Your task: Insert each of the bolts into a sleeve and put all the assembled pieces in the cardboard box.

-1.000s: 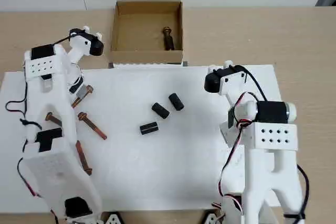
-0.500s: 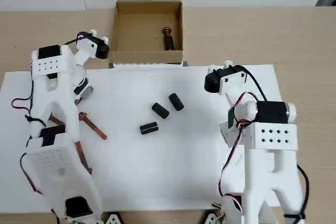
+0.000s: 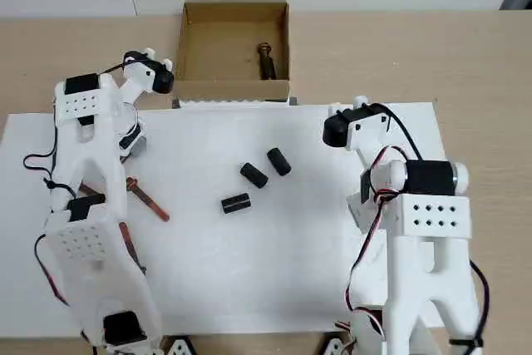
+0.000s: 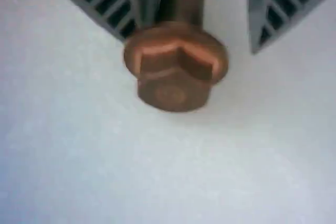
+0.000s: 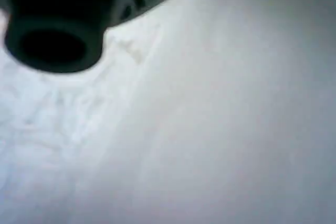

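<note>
The copper-coloured hexagonal-headed metal bolt [image 4: 176, 69], judged rigid and slippery, is straddled at upper centre by the parted left gripper [image 4: 198, 24]; its shank should be clamped. The right gripper [image 5: 89, 9] is closed on a black tubular sleeve [image 5: 52, 43].

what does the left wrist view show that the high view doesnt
Left wrist view: up close, a copper bolt with its flanged hex head toward the camera. Its shank sits between the ribbed fingers of the left tool, one finger close against the shank, the other a gap away.
High view: the cardboard box with one assembled piece inside, three black sleeves lying apart on the mat, and a loose bolt.
Both: the white mat.
</note>
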Controlling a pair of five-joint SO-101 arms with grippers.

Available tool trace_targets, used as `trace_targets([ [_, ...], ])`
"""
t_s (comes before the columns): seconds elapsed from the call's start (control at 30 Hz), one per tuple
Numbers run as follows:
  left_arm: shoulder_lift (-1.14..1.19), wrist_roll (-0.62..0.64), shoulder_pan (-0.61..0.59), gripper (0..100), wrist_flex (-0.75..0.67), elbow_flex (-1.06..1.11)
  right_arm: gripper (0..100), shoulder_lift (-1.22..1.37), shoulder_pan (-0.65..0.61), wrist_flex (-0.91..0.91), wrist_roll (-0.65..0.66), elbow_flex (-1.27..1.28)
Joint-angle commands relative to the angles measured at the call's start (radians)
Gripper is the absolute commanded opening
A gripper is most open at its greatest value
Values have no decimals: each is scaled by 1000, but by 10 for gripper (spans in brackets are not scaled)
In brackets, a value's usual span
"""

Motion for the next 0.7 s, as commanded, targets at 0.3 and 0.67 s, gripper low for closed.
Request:
trace_targets([
  [0.3, -6, -2, 5, 6, 71, -114, 6, -35, 4, -13, -11, -9],
  [0.67, -229, 34, 20, 6, 259, -236, 7, -260, -31, 64, -52, -3],
])
